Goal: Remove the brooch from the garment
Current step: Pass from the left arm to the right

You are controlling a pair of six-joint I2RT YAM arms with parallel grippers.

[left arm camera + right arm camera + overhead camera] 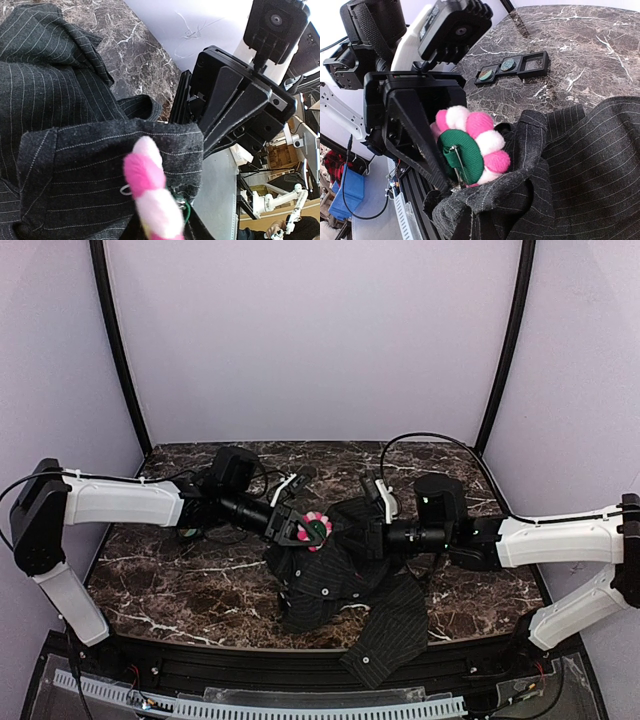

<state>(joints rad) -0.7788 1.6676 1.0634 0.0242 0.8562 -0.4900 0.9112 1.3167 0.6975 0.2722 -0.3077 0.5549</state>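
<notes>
The marble tabletop (180, 585) lies bare beyond the heap, with walls on three sides. The pinstriped garment (330, 585) sits at centre, and part of it spills over the near edge. The right end effector (372, 537) is clamped on a raised fold. The left end effector (303, 530) flanks the brooch (316, 528); whether it grips, I cannot tell. The brooch stands above that fold: puffy pink and white petals, with a green disc facing the right wrist camera and its metal pin roughly upright. The black trays (512, 67) sit close together.

Right gripper (370, 538) closed, opposite left gripper (300, 530)
</notes>
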